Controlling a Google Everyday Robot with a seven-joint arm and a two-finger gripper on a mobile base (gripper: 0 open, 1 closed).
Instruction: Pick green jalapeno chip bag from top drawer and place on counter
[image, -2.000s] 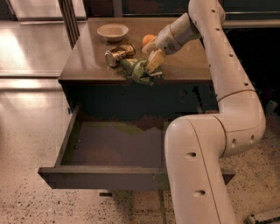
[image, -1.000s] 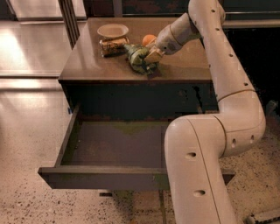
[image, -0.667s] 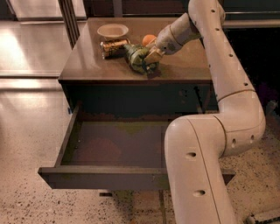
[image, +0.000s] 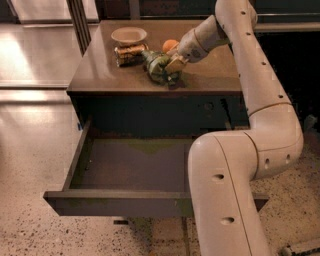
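The gripper (image: 174, 66) is low over the counter (image: 95, 72), near its middle, reaching in from 2 o'clock at the end of the long white arm (image: 260, 90). It touches or hangs right against the green chip bag (image: 156, 66), which lies crumpled on the counter just at its 9 o'clock side. Whether it is clamped on the bag or has let go cannot be told from this view.

The bag is on the counter and not in the drawer, so the carrying part of the job looks done. What remains is probably only the release and the lift away.

Around the bag:
- A gold-brown can (image: 130, 54) lies on its side at 10 o'clock, just beside the bag.
- A pale bowl (image: 129, 35) stands behind the can, at 11 o'clock, near the back edge.
- An orange (image: 169, 45) sits at 12 o'clock, close behind the gripper.

The bag was likely set toward the front because the back is crowded. A straight upward exit would spare the orange.

At 6 o'clock the drawer (image: 125, 202) stands pulled far out below the counter, its visible brownish floor bare.
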